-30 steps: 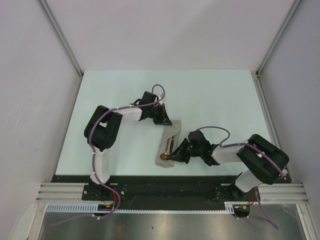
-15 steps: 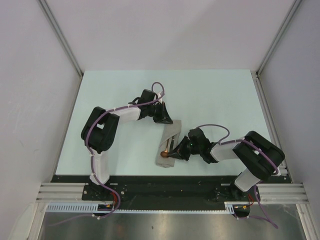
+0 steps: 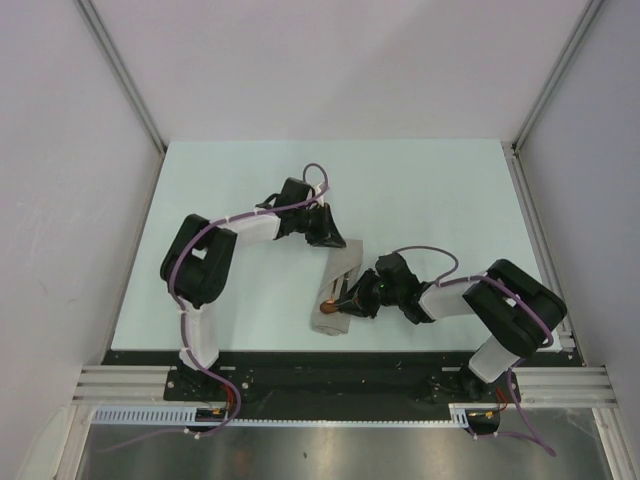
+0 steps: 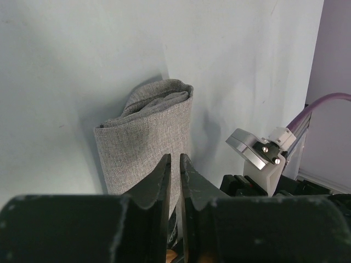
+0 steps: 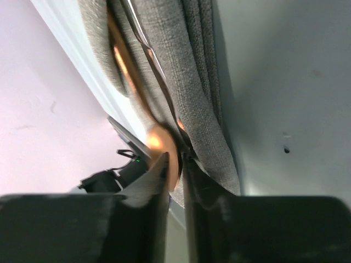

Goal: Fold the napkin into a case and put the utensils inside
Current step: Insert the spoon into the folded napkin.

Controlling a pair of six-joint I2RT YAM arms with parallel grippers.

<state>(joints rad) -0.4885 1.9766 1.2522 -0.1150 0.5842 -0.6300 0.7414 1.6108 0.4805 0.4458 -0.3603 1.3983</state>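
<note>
Just toward 6 o'clock from the centre of the table (image 3: 420, 190), the folded napkin (image 3: 345, 266) lies as a narrow strip running from 1 to 7 o'clock, with the copper spoon (image 5: 159, 143) and the silver knife (image 5: 148, 49) lodged between its layers. At the strip's 12 o'clock end sits the left gripper (image 4: 174, 159), jaws parted by a thin slit, released. At its 4 o'clock edge the right gripper (image 5: 175, 156) meets the spoon bowl, jaws a slit apart; whether they grip it cannot be told.

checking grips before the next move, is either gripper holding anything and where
The left holds nothing; the right, cannot tell. The left gripper sits barely parted over the napkin's end, the right gripper at the spoon's bowl.
</note>
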